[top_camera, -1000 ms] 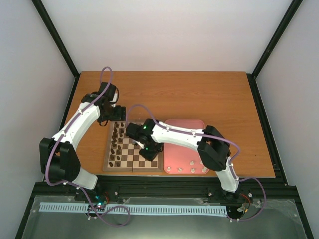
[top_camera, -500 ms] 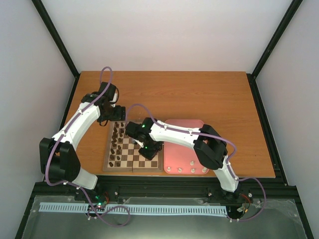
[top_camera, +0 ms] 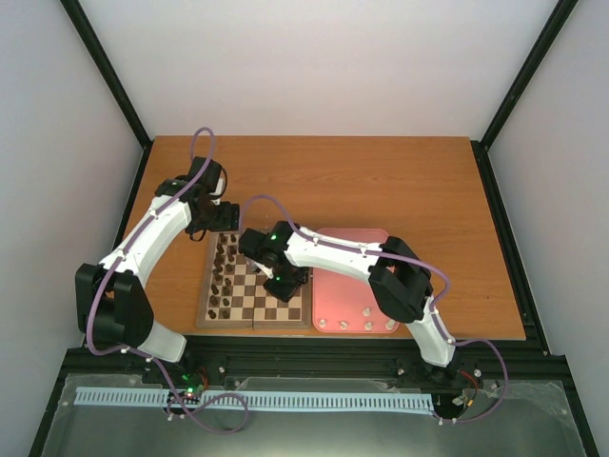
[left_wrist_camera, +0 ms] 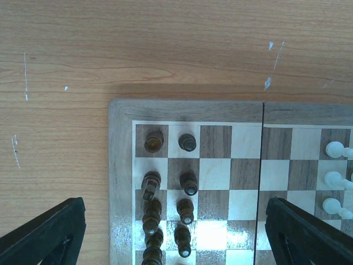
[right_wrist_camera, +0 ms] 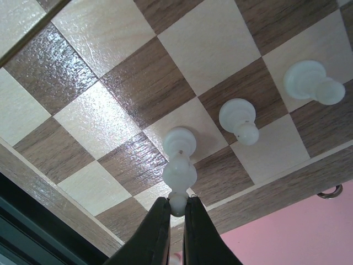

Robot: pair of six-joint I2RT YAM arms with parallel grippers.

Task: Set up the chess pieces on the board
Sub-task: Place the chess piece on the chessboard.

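Top external view: the board [top_camera: 203, 319] is lying on the worktop [top_camera: 400, 181] in front of the left arm, and the pink tray [top_camera: 354, 271] is sitting just beside its right edge.
Right arm: it is reaching across the tray, with its wrist hanging over the tray-side part of the board.
Right hand [right_wrist_camera: 176, 201]: it is pinching the tip of a cream piece [right_wrist_camera: 179, 172] between closed fingers [right_wrist_camera: 157, 232].
Held piece: it is standing upright near a corner of the board. I cannot tell whether its base is touching the square.
Neighbours: 5 more cream pieces [right_wrist_camera: 240, 118] are standing on the board beside it, forming a line along the edge nearest the tray, each apart from the next.
Left hand [left_wrist_camera: 175, 207]: it is hovering over the far left corner of the board with its fingers [left_wrist_camera: 49, 234] spread wide, gripping nothing.
Dark brown pieces [left_wrist_camera: 187, 182]: they are standing in 2 columns along the board's left side, directly under the left hand.
Tray contents: several loose cream pieces [top_camera: 367, 325] are lying along the tray's near edge, well apart from the board's squares.
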